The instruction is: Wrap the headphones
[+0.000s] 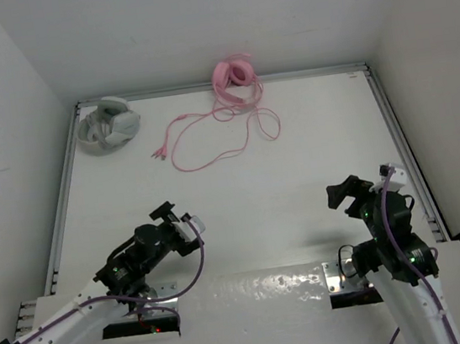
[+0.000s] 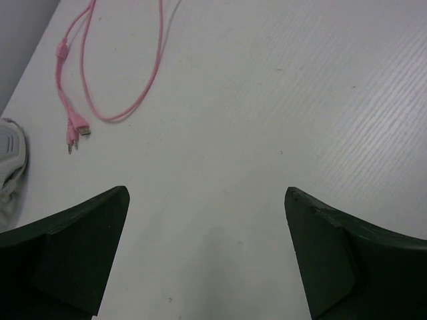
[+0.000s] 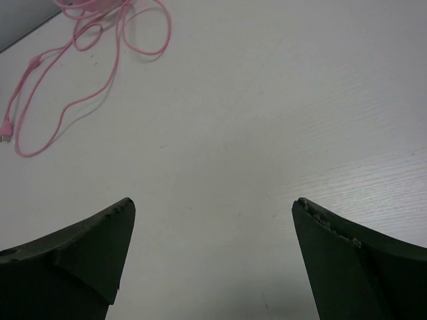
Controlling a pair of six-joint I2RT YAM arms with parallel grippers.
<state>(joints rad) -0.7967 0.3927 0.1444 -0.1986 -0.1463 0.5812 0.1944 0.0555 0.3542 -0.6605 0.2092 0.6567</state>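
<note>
Top external view puts the pink headphones (image 1: 233, 76) at 12 o'clock, at the far edge of the bench (image 1: 262, 219), cable (image 1: 208, 137) sprawling toward 11. Your left end effector (image 1: 178, 219) and right end effector (image 1: 364, 188) stand wide, empty; steady the earcups (image 1: 240, 73) with one, gather the plug end (image 1: 156, 154) with the other.

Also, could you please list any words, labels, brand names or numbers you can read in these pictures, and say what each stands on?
There is no readable text in any view.
The pink over-ear headphones and their long thin pink cable show no legible marking.
The grey-white headphones are too small to tell.
</note>
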